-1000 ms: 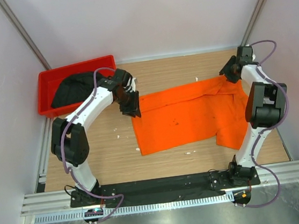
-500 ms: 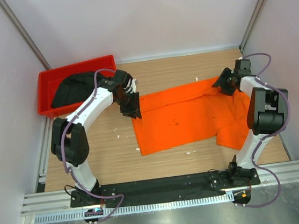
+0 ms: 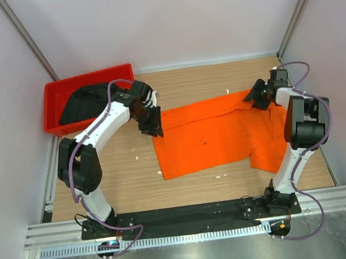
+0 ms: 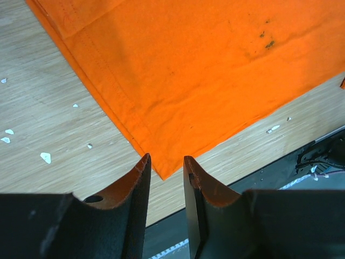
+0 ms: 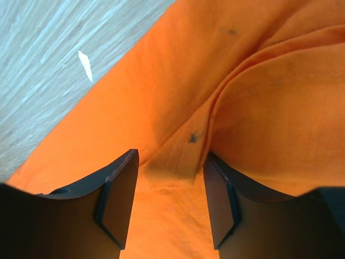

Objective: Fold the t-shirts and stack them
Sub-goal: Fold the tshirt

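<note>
The orange t-shirt point(image 3: 211, 137) lies spread flat across the middle and right of the wooden table, bunched along its right side. The black t-shirt point(image 3: 85, 102) is heaped in the red bin point(image 3: 53, 96) at the back left. My left gripper point(image 3: 152, 129) hovers at the orange shirt's far left corner. In the left wrist view the left gripper point(image 4: 166, 158) is open and empty, with the orange t-shirt point(image 4: 205, 65) and its near corner beyond the fingertips. My right gripper point(image 3: 252, 98) stands open over the shirt's far right part. Close up, the right gripper point(image 5: 170, 155) straddles a raised fold of the orange t-shirt point(image 5: 259, 108).
Small white specks point(image 3: 219, 176) dot the wood near the shirt's front edge and left side. The black base rail point(image 3: 189, 215) runs along the near edge. White walls enclose the table on three sides, and the bin sits against the left wall.
My right gripper has come in from the back right corner, leftward onto the orange shirt's far right part, and its jaws stand a little wider. The left arm has not moved.
</note>
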Robot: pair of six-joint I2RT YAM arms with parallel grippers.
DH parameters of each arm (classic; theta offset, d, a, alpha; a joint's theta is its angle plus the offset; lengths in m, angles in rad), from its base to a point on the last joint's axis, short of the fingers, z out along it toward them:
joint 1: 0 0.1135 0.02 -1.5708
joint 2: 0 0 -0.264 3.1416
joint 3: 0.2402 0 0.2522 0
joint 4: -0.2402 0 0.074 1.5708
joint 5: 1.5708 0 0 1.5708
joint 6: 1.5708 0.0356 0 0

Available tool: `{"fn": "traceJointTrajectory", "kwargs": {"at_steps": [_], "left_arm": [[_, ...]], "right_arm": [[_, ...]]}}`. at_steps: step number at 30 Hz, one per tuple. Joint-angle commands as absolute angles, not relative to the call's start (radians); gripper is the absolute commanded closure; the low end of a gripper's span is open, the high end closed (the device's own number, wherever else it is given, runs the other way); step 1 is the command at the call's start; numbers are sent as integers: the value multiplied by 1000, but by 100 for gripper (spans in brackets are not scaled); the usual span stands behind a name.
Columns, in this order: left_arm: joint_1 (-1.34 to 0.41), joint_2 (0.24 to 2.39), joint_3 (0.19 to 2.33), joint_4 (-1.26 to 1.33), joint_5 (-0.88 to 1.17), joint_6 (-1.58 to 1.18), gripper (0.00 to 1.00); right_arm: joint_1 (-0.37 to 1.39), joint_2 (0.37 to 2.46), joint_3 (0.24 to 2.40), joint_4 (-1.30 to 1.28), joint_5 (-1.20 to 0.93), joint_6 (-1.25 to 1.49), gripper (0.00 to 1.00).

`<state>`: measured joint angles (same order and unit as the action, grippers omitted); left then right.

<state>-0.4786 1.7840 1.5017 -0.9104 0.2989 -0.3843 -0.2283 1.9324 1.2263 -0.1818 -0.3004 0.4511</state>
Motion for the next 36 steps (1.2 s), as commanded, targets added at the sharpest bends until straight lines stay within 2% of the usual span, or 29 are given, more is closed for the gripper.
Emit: {"fn": "traceJointTrajectory", "kwargs": {"at_steps": [1, 5, 14, 26, 27, 36], "left_arm": [[-482, 1746, 1513, -913, 314, -371, 68], [-483, 1747, 1513, -911, 318, -373, 68], [-482, 1744, 1505, -907, 327, -370, 68], [-482, 1730, 1483, -900, 322, -356, 68], [-482, 1729, 1482, -899, 325, -357, 68], [-482, 1730, 1488, -905, 327, -348, 68]], "right_arm": [[-222, 1930, 1267, -130, -334, 472, 44], [-222, 1916, 1221, -83, -377, 529, 49], [-222, 1841, 1124, -6, -403, 647, 51], [-222, 1807, 1081, 34, -399, 712, 65], [-222, 1810, 1080, 32, -396, 713, 69], [-222, 1832, 1071, 34, -396, 749, 89]]}}
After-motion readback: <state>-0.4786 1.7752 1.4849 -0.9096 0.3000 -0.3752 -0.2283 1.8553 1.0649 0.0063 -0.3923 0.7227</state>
